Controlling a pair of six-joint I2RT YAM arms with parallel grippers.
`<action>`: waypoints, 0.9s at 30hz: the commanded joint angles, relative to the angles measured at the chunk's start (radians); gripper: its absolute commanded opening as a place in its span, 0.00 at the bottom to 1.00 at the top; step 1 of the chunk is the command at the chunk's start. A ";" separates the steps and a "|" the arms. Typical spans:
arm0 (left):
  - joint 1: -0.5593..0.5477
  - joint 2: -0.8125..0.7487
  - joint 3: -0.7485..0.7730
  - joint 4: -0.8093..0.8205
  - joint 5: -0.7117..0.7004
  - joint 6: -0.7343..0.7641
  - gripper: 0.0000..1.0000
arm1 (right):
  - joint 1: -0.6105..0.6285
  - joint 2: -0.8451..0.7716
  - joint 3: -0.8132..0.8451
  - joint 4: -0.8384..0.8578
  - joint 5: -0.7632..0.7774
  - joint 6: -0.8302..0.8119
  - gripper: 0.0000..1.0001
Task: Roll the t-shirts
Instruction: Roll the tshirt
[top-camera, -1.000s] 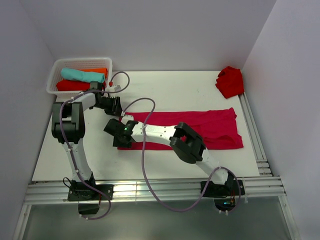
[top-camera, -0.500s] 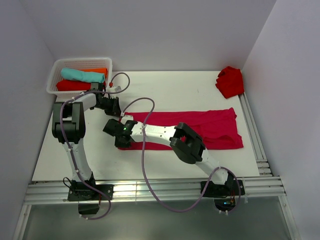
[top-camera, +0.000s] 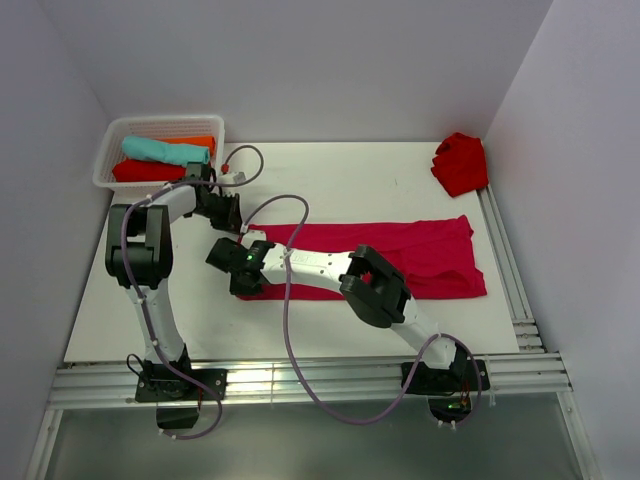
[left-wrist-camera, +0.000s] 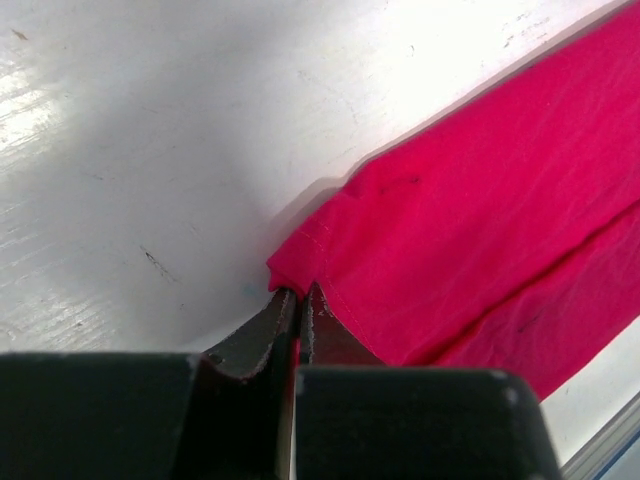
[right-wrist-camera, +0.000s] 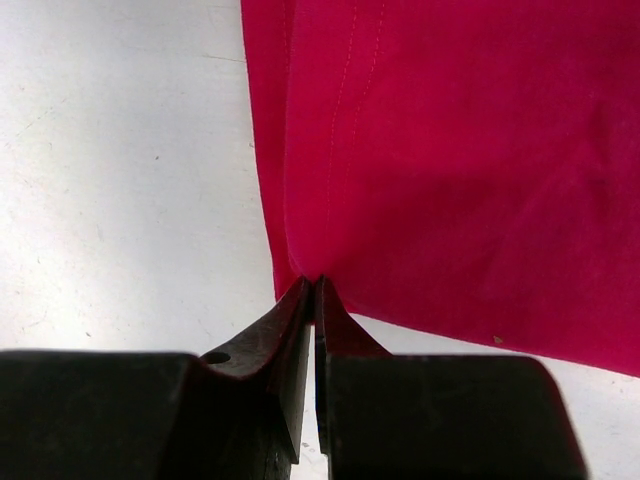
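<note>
A pinkish-crimson t-shirt (top-camera: 420, 255) lies folded into a long strip across the table, running left to right. My left gripper (top-camera: 238, 225) is at the strip's far left corner. In the left wrist view it (left-wrist-camera: 300, 292) is shut on that corner of the cloth (left-wrist-camera: 480, 200), with a sliver of red between the pads. My right gripper (top-camera: 244, 288) is at the near left corner. The right wrist view has it (right-wrist-camera: 315, 282) shut on the stitched hem edge of the shirt (right-wrist-camera: 450, 150). Both corners rest low on the table.
A white basket (top-camera: 108, 150) at the back left holds rolled teal (top-camera: 165, 150), orange (top-camera: 200, 142) and scarlet (top-camera: 145, 172) shirts. A crumpled scarlet shirt (top-camera: 460, 163) lies at the back right corner. Metal rails run along the right edge (top-camera: 505, 270) and the near edge (top-camera: 300, 380).
Both grippers have shut on the left corners of the crimson strip. The arms have hardly moved, and the shirt lies where it was.
</note>
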 joint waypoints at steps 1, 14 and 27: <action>-0.017 -0.055 0.040 -0.038 -0.061 -0.005 0.00 | -0.003 -0.074 -0.004 0.025 0.031 -0.012 0.09; -0.082 -0.084 0.113 -0.095 -0.149 -0.034 0.00 | -0.027 -0.184 -0.145 0.090 0.040 -0.009 0.09; -0.160 -0.044 0.203 -0.141 -0.221 -0.054 0.00 | -0.044 -0.286 -0.326 0.164 0.055 0.024 0.09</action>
